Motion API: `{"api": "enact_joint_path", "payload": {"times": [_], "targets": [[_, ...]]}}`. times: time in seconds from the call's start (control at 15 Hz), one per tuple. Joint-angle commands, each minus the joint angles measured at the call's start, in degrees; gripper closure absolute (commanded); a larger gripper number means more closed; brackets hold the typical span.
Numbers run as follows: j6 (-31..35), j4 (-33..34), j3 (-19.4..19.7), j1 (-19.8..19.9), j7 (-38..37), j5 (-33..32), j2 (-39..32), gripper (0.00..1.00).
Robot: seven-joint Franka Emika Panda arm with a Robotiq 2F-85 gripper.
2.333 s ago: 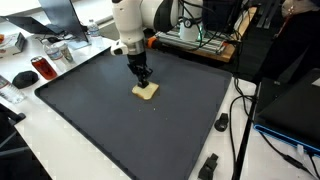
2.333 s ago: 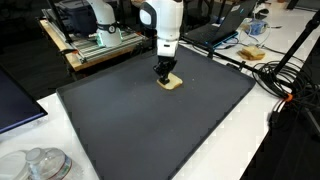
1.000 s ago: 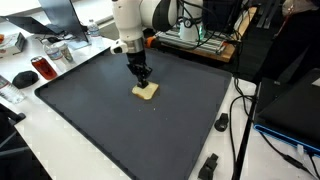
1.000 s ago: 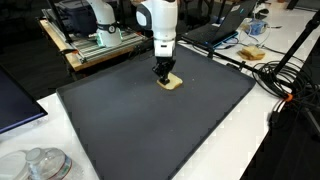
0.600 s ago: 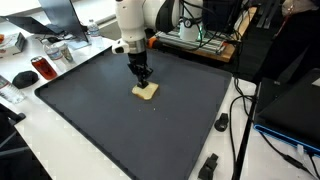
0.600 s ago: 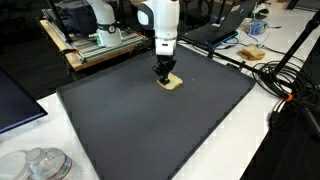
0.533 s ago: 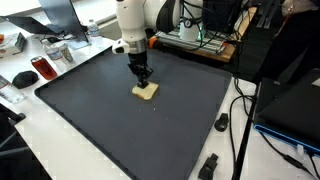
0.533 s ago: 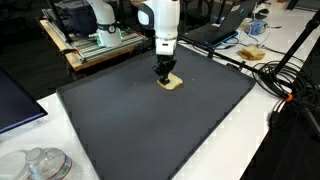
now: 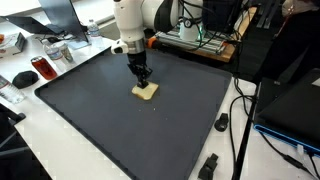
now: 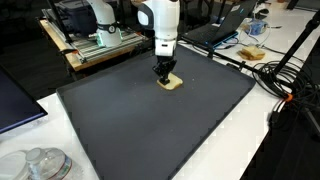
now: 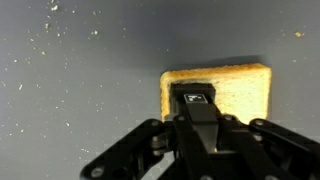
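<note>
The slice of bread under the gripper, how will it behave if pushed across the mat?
The slice of bread looks thin, flat and porous: probably light and soft, likely to slide, not roll. The slightly open gripper rests near one edge, so a push may rotate it. The matte dark mat could add drag.
</note>
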State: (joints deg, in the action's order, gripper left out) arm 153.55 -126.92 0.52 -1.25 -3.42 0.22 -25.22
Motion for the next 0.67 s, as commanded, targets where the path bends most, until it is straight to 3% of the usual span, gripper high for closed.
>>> {"api": "enact_joint_path", "payload": {"times": [0.0,0.13,0.27,0.6], "targets": [[5.1,1.7,-2.0,2.8,3.7,2.8,-6.9,0.94],[6.9,1.0,-2.3,2.9,4.0,2.9,-6.7,0.94],[7.9,0.6,-0.1,0.4,0.9,-0.1,-6.7,0.94],[4.1,1.9,2.4,-2.9,-3.1,-3.1,-6.4,0.94]]}}
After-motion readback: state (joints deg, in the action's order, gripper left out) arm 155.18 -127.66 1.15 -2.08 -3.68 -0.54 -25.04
